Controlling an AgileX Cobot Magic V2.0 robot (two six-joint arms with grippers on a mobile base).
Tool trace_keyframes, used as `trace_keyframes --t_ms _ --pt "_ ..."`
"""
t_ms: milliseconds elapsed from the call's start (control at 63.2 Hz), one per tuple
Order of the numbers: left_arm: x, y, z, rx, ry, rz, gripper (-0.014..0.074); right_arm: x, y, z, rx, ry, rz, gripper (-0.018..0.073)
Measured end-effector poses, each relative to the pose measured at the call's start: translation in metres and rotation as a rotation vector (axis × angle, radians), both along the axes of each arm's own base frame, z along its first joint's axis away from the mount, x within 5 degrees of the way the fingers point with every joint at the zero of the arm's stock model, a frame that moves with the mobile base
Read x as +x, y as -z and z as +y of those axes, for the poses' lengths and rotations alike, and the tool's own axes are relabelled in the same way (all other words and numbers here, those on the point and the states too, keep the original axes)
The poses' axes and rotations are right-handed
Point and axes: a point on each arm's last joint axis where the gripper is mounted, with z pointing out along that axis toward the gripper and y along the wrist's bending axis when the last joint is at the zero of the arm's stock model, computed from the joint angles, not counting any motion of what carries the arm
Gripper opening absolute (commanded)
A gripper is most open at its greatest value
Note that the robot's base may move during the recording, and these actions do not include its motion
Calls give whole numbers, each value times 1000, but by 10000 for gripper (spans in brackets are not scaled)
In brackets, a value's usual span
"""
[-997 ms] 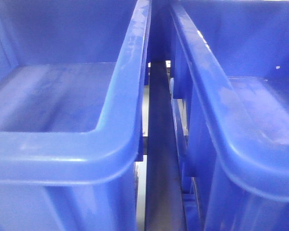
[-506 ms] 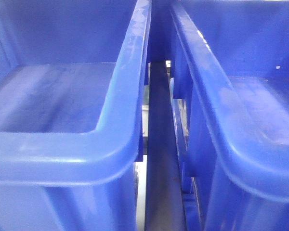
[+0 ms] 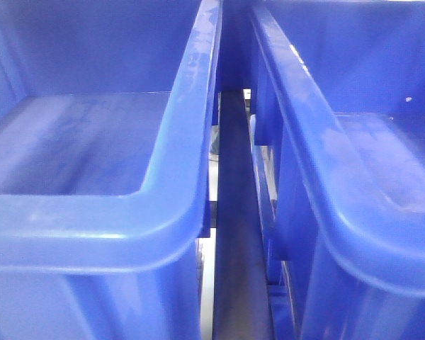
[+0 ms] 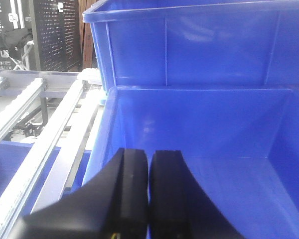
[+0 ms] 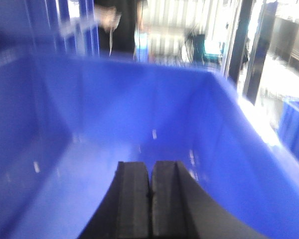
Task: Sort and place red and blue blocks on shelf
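The red and blue blocks are not in view in any frame. The shelf shows in the left wrist view as white roller tracks [image 4: 35,124] sloping along the left. My left gripper [image 4: 149,153] is shut with nothing between its black fingers, and it hangs over the near-left corner of a large blue bin [image 4: 229,129]. My right gripper [image 5: 150,164] is also shut and holds nothing. It hangs over the inside of a blue bin [image 5: 139,99], and that view is blurred.
Two big blue bins [image 3: 92,219] [image 3: 368,234] fill the front view side by side, with a grey bar [image 3: 237,234] in the narrow gap between them. Another blue bin [image 4: 199,50] stands behind the left one. Dark perforated panels [image 4: 50,35] are at the far left.
The bins hold still. Only a small patch seen through the gap between them has shifted.
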Motion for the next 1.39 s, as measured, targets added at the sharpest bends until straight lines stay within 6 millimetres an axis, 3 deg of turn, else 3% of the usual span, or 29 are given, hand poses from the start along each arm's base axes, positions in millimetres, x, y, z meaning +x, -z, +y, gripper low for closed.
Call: trace_keyframes --t_ms 1393 --pt "0 -1 0 0 0 -2 125 -1 0 0 -19 -1 -8 58"
